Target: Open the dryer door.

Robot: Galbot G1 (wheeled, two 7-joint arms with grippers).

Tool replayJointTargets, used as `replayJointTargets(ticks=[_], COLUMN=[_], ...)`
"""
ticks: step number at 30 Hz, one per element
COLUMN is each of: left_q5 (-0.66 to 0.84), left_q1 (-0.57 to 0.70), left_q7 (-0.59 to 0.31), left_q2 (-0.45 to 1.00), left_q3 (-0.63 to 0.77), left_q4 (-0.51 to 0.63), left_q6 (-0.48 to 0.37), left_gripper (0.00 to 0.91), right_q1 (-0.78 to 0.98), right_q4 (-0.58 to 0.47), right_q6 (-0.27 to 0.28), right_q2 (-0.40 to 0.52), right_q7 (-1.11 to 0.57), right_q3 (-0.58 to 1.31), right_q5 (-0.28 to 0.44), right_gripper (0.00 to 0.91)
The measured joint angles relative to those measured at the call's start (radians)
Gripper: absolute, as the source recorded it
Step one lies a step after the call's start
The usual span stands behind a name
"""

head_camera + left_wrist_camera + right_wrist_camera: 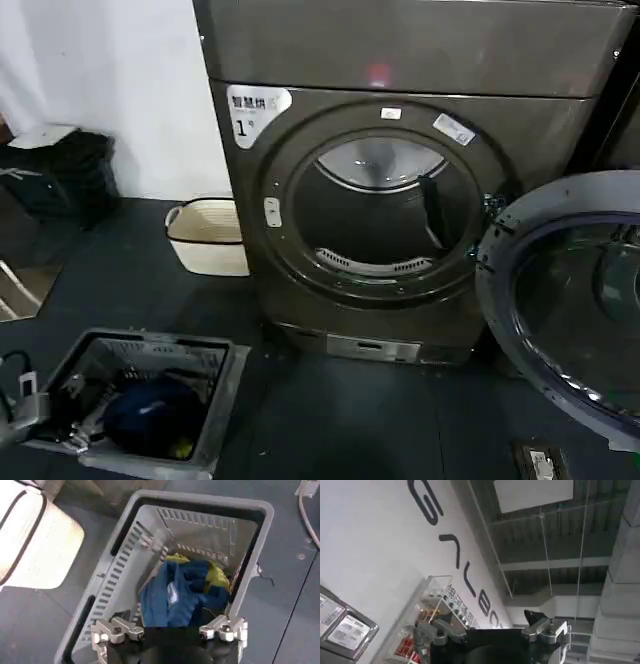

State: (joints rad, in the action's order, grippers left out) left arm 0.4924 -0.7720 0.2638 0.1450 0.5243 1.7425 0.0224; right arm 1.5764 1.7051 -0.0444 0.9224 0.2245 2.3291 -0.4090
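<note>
The round chrome-rimmed, dark-glass dryer door point(565, 305) stands swung open, well apart from my left gripper point(170, 630), released above the grey slatted plastic basket point(200, 510); my right gripper point(492, 632) is likewise released.

the dryer door point(570, 300) (swung open) runs off the head view's right edge.

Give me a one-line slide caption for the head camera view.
Dryer door swung fully open to the right, drum exposed, laundry basket on the floor.
</note>
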Motion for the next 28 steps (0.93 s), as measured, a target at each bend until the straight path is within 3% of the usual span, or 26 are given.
replayJointTargets(ticks=[28], left_q5=[-0.004], left_q1=[-0.003], left_q7=[0.023], left_q2=[0.01], left_q3=[0.002], left_q4=[-0.002], left_q6=[-0.002], left_gripper=[0.907], right_q1=[0.002], right_q4=[-0.004], right_q6=[-0.003], right_q2=[-0.002], right_q7=[0.001], right_q3=[0.012], right_q5=[0.0], right_gripper=[0.907])
